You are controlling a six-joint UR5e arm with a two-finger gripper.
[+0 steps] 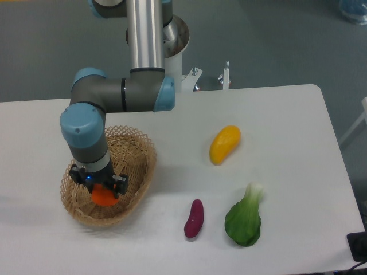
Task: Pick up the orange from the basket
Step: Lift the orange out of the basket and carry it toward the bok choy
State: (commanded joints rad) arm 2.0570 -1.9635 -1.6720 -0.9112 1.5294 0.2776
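A small round bright-orange fruit, the orange point(104, 197), is showing against the oval shallow woven wicker basket point(140, 150), over its near left part, with only its lower front showing below the tool. The black two-finger gripper point(101, 187) is right above it, its body pressing right over the top of the fruit, and the grey-and-blue arm point(87, 133) is standing over the basket's middle, covering much of the inside. Whether the jaws are clenched on the orange or released cannot be told, because the wrist is hiding the fingertips (a small blue light is glowing on the tool's near face).

The basket is lying on the white tabletop point(287, 114) at its left side, its long axis running from far right to near left, and its light tan lattice rim is ringing the fruit on every side, so the rim and the arm itself are the only things crowding the orange. Being round, the orange is showing no long axis and no clear facing; no stem end is visible.

Well apart to the right, an elongated yellow-orange mango-like fruit point(224, 144) is lying tilted, its upper end pointing far right. Nearer the front edge, a small dark purple oblong vegetable point(194, 218) is lying almost upright in the view, and just beside it a leafy green bok choy point(244, 219) is lying with its pale stalk pointing away from the camera.
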